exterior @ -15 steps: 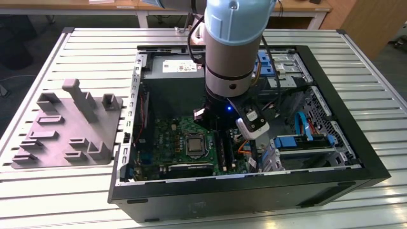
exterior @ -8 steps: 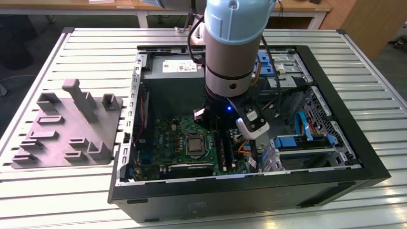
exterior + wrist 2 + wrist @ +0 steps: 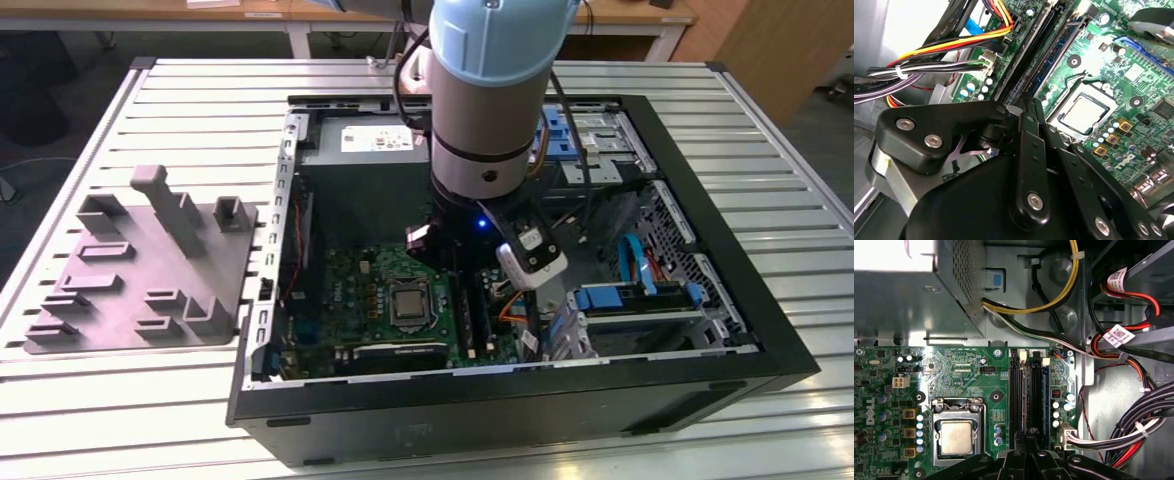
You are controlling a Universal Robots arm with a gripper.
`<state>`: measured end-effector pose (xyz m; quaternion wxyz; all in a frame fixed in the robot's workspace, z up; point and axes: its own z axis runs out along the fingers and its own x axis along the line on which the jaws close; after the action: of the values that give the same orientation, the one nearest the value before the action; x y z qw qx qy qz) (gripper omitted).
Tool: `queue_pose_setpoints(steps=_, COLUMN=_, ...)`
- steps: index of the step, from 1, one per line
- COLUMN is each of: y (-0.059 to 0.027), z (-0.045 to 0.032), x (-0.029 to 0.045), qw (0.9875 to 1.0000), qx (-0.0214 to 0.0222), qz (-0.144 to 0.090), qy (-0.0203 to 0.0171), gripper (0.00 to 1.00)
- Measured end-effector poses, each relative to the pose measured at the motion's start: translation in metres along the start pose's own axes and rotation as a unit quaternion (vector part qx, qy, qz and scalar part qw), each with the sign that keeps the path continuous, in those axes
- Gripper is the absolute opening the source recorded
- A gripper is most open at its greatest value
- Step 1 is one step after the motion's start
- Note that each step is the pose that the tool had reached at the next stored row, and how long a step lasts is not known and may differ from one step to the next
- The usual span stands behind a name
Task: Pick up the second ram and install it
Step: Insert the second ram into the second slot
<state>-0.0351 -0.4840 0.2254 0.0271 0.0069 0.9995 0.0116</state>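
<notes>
My gripper [image 3: 1029,436] hangs low inside the open computer case [image 3: 747,330], over the memory slots beside the CPU socket [image 3: 956,435]. Its two black fingers are pressed together, and a slim dark strip, the second ram [image 3: 1027,395], runs out from between their tips, edge-on and in line with the slots. In the second wrist view the same strip [image 3: 1040,55] leads away from the gripper [image 3: 1029,102] along the green motherboard [image 3: 1104,55]. The exterior view shows the gripper [image 3: 458,272] just above the slots. I cannot tell how deep the ram sits in its slot.
Bundles of coloured cables [image 3: 1134,425] lie close beside the slots. The power supply box [image 3: 367,150] stands at the case's far end, and blue-tabbed drive brackets [image 3: 627,298] sit on the exterior view's right. A grey moulded plate [image 3: 140,270] lies outside the case, on the exterior view's left.
</notes>
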Motion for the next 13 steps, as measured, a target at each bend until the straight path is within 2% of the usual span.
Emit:
queue_pose_setpoints(steps=3, y=0.0, z=-0.0002, x=0.0, qw=1.0, qx=0.0001, qz=0.0, qy=0.0, gripper=0.11)
queue_pose_setpoints(steps=8, y=-0.0001, z=0.0012, x=0.0001, qw=1.0, qx=0.0089, qz=0.001, qy=-0.0001, gripper=0.11)
queue_pose_setpoints(steps=13, y=0.0, z=0.0022, x=0.0001, qw=1.0, qx=0.0096, qz=0.001, qy=-0.0001, gripper=0.11)
